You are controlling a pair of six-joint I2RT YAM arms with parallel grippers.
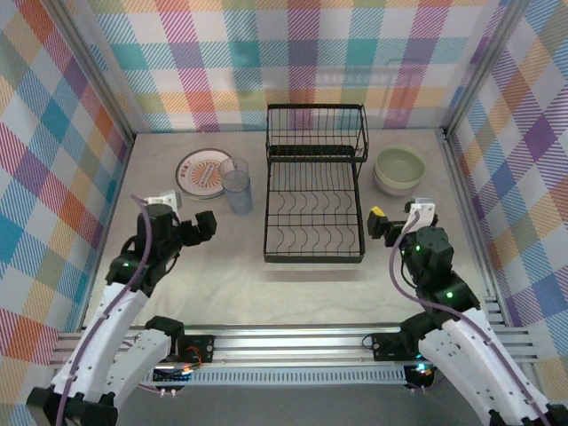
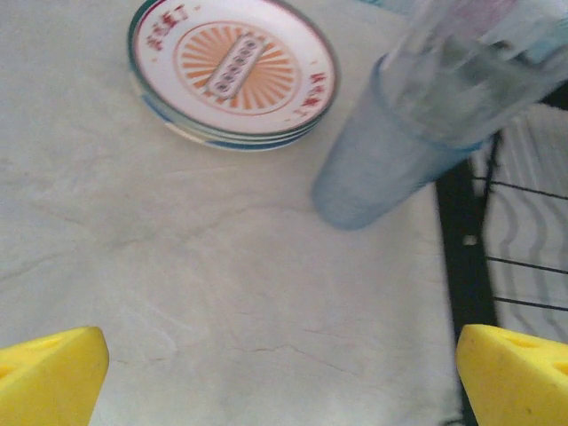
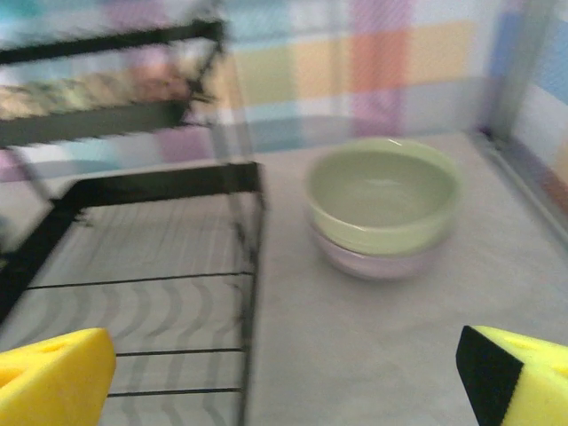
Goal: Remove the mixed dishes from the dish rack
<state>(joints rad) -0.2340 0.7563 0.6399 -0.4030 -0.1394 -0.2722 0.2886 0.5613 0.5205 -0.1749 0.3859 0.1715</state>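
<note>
Jaws on both arms stand wide apart, holding nothing.

Top cam: L gripper [image 1: 185, 214] hangs over the table [image 1: 222, 284], on the near side of the plates and tumblers and left of the dish rack [image 1: 315, 232]. R gripper [image 1: 400, 215] sits just right of the rack's near right corner, on the near side of the bowls. I see the rack mid-table w/ its raised basket section at the far end. The plate stack [image 1: 202, 171] lies flat left of the rack, orange-pattern plate on top. The clear bluish tumblers [image 1: 237, 188] stand upright btwn stack and rack, right at the plate rim. Can't tell if they touch it. The pale green bowl [image 1: 399, 165] is nested in the lavender bowl [image 1: 387, 187], right of the rack.

L wrist cam: yellow fingertips [image 2: 49, 377] sit in the bottom corners w/ bare table btwn them. Ahead I get the plate stack, blue edges showing under the top plate. To its right are the tumblers, which look stacked one in the other, top one blurred. The rack's black frame runs down the right side.

R wrist cam: picture is blurry. Fingertips [image 3: 53, 377] are again far apart. Rack wires are at left, and the green-in-lavender bowls are ahead, just right of the rack & apart from it
</note>
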